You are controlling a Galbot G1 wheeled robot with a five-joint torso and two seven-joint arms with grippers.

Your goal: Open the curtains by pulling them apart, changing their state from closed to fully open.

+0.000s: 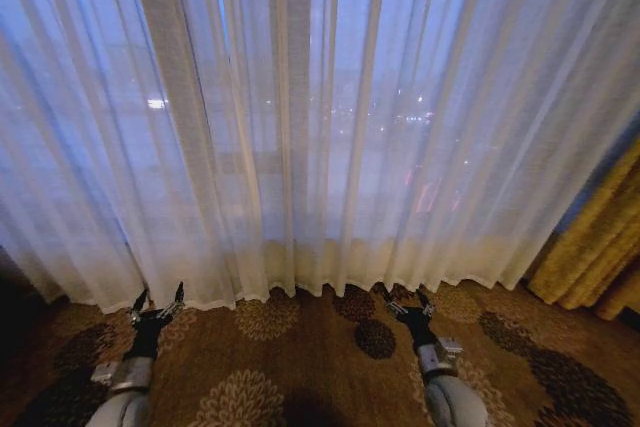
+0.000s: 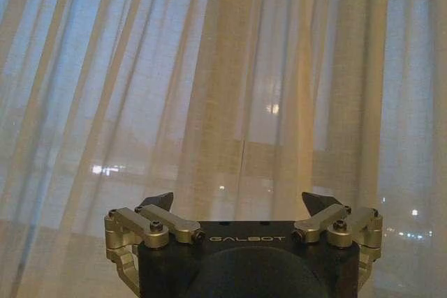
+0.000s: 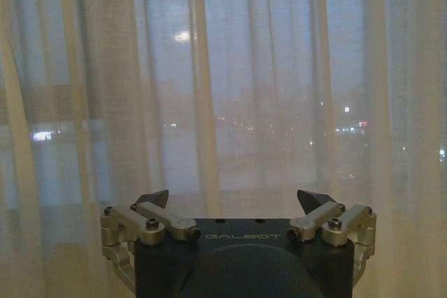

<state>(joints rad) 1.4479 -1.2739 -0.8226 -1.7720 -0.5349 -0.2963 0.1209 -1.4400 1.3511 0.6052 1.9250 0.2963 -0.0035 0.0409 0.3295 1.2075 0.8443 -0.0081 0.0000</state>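
1. Currently, you are looking at the curtains hanging closed across most of the head view, from the top edge down to a hem in the lower third of the frame.
2. You are seeing the sheer panels meeting near the upper centre, where a thin strip of brighter blue is showing between two pleats.
3. You are holding the left gripper at the lower left of the frame, fingers spread apart and gripping nothing, just below the hem.
4. You are holding the right gripper at the lower right-centre, also spread wide and empty, just below the hem.
5. You are seeing, in each wrist view, both dark fingertips standing well apart with pleated fabric beyond them.
6. You are seeing mustard-gold drapes hanging at the right edge of the frame, beside the sheer fabric.
7. You are seeing a patterned carpet filling the bottom of the frame.
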